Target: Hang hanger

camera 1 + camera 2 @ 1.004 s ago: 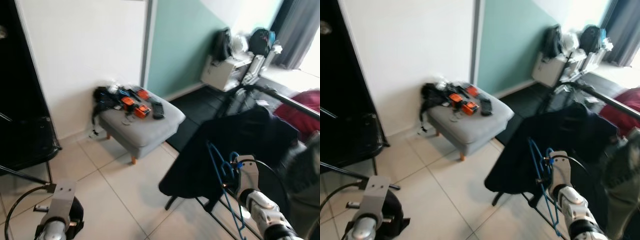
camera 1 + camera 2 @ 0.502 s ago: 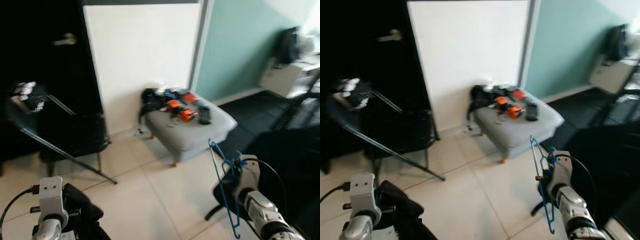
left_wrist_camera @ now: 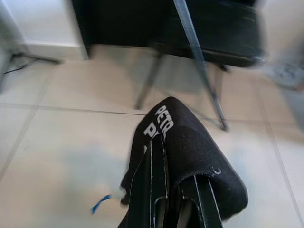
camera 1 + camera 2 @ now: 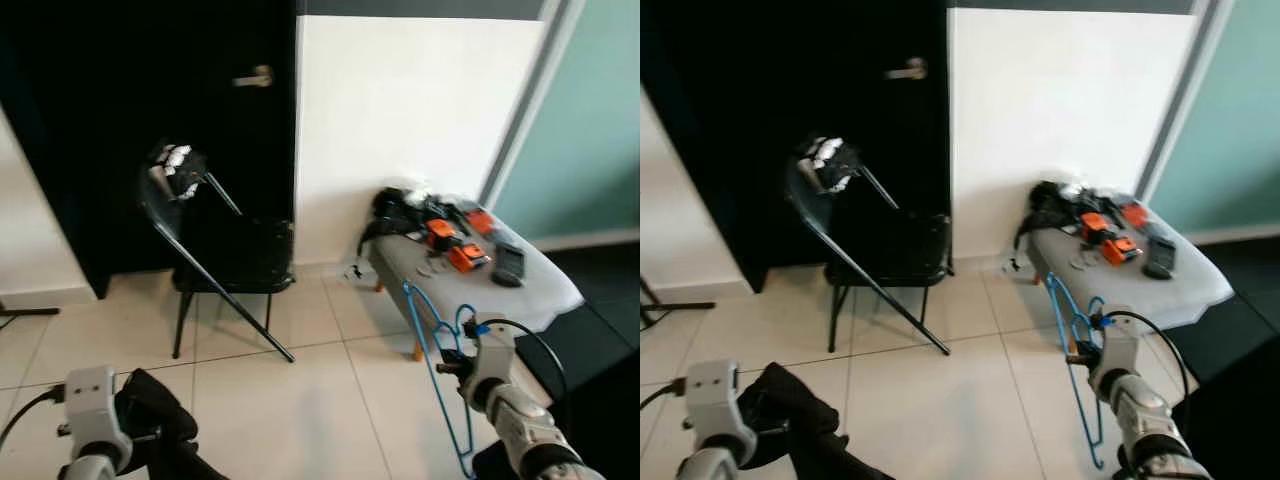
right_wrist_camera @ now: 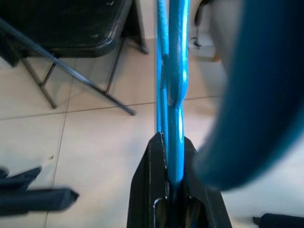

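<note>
- Left eye view: right gripper [image 4: 452,366] at 4 o'clock pinches the blue hanger [image 4: 432,345], held upright beside the grey ottoman's [image 4: 540,296] near edge; bare tile floor [image 4: 300,400] lies open from centre to the folding chair [image 4: 225,262] at 9 o'clock.
- Left wrist view: left gripper [image 3: 173,213] is clamped on black cloth [image 3: 185,152] above tiles.
- Right wrist view: fingers [image 5: 152,190] pressed on the hanger's wire.

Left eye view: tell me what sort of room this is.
Probably a lived-in room of a home: tiled floor, a black folding chair by a dark door, and a grey footstool strewn with small gear.
</note>
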Motion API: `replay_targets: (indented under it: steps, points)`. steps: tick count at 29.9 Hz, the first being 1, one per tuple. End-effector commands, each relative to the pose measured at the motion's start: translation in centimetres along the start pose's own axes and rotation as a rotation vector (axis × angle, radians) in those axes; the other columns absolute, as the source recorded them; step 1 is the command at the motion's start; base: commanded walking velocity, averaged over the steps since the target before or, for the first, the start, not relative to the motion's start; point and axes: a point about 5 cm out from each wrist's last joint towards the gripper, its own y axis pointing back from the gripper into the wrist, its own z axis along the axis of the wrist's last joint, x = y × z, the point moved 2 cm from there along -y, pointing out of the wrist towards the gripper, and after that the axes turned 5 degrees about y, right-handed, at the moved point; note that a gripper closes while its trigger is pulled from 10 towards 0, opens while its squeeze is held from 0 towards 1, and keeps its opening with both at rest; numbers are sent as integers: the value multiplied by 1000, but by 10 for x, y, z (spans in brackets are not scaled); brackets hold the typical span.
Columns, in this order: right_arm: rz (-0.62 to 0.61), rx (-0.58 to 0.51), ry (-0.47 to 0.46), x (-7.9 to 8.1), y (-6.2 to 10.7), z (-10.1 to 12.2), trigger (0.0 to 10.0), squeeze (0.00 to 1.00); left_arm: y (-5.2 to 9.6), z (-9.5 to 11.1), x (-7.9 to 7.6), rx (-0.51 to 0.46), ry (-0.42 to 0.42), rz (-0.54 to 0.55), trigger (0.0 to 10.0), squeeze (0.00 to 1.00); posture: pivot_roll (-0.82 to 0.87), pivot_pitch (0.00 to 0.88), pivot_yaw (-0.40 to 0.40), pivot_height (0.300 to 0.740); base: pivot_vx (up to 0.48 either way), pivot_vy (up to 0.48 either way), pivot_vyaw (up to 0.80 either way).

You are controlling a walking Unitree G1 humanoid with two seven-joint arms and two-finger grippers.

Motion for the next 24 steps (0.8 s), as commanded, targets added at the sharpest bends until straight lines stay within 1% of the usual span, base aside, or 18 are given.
replay_targets:
  steps: [1, 2, 4, 6, 7, 15, 24]
  points:
    - [-10, 18, -1, -3, 3, -6, 10000, 0, -1, 5, 5, -33, 33, 22, 10000, 0, -19, 0, -70, 740, 0, 0, 731]
    - [-8, 18, -1, -3, 3, -5, 10000, 0, -1, 5, 7, -38, 42, 31, 10000, 0, -19, 0, -70, 740, 0, 0, 731]
    - [1, 16, -2, -1, 1, -4, 10000, 0, -2, 5, 0, -35, -1, -22, 10000, 0, -15, 0, -73, 740, 0, 0, 731]
    - [1, 16, -2, -1, 1, -4, 10000, 0, -2, 5, 0, -35, -1, -22, 10000, 0, -15, 0, -73, 740, 0, 0, 731]
    - [6, 16, -3, 1, 0, -4, 10000, 0, -2, 5, -2, -33, -12, -40, 10000, 0, -7, 0, -75, 740, 0, 0, 731]
    - [39, 8, 3, 8, -2, -2, 10000, 0, -4, 5, -6, -23, -29, -86, 10000, 0, 0, 0, -70, 740, 0, 0, 731]
    - [58, 12, 4, 8, -2, -3, 10000, 0, -3, 3, -7, -23, -21, -98, 10000, 0, 21, 0, -86, 740, 0, 0, 727]
